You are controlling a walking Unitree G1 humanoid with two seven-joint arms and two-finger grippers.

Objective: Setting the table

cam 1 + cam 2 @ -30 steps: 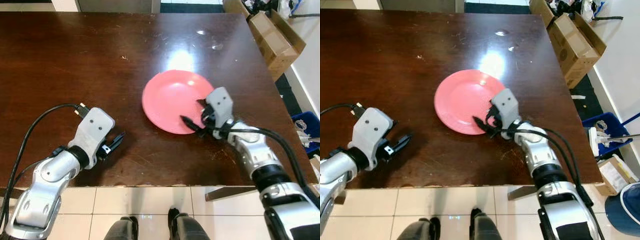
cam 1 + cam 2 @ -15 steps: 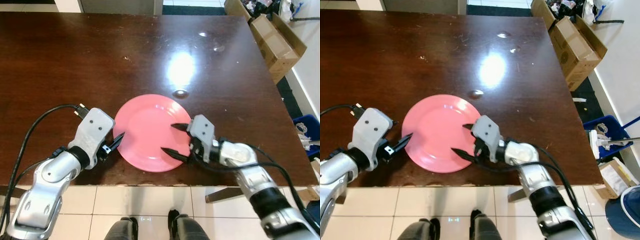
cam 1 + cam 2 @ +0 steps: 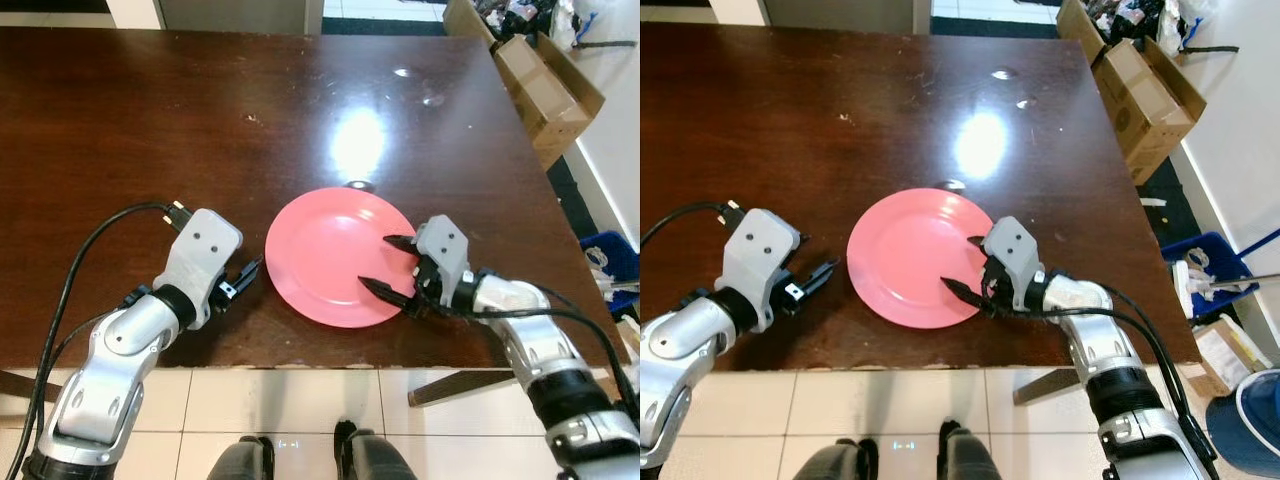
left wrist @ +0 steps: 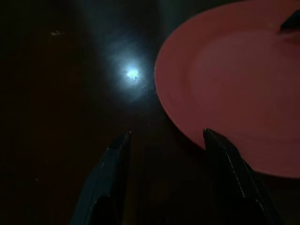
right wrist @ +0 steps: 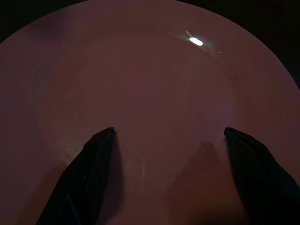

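Observation:
A round pink plate point(image 3: 330, 255) lies flat on the dark wooden table point(image 3: 150, 130), close to its near edge. My right gripper point(image 3: 385, 265) is open, its two black fingers spread low over the plate's right part; in the right wrist view the plate point(image 5: 150, 84) lies just under the fingertips point(image 5: 105, 138). My left gripper point(image 3: 245, 272) rests open on the table just left of the plate, a small gap away from its rim. In the left wrist view that gripper point(image 4: 166, 133) holds nothing and the plate point(image 4: 234, 79) lies ahead of one finger.
The table's near edge point(image 3: 300, 365) runs right below both grippers, with tiled floor beyond. A cardboard box point(image 3: 550, 75) stands on the floor past the table's right side, and a blue bin point(image 3: 610, 255) sits further right.
The plate slid from mid-table toward the near edge and left, then a little back right. My right gripper travelled with it and now stands open over its right part. The left gripper barely moved.

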